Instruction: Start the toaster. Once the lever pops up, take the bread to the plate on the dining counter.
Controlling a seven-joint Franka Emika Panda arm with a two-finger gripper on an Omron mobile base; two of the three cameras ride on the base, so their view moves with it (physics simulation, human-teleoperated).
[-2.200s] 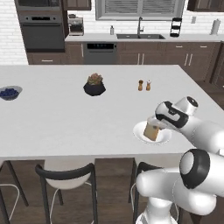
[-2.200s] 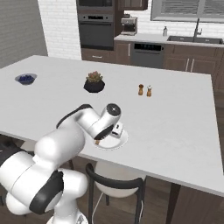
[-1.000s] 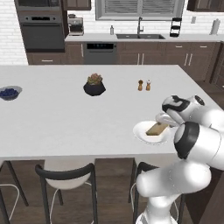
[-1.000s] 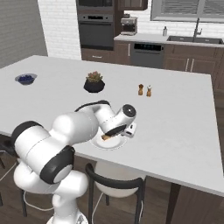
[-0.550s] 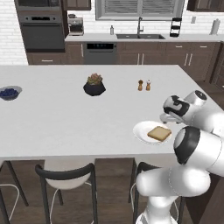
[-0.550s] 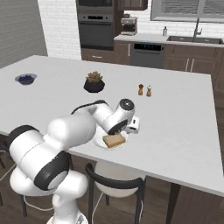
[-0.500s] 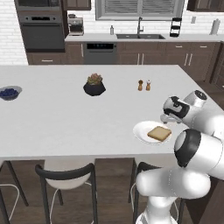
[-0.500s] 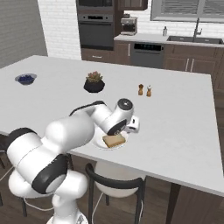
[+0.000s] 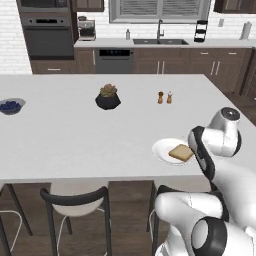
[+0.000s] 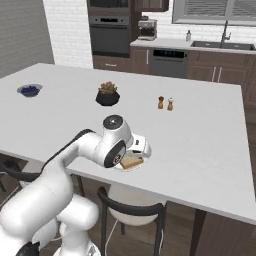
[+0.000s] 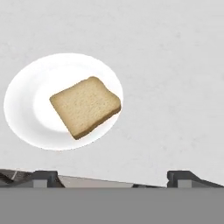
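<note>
— What is in the containers?

— The plate (image 11: 26,118) on the dining counter (image 9: 75,135) holds the bread (image 11: 85,106), lying flat, one corner at the rim. The blue bowl (image 9: 10,106) far away holds dark berries.

— And the gripper (image 11: 111,177)?

— Spread wide, holding nothing, above the counter beside the plate. In the right base view the arm hides part of the plate.
</note>
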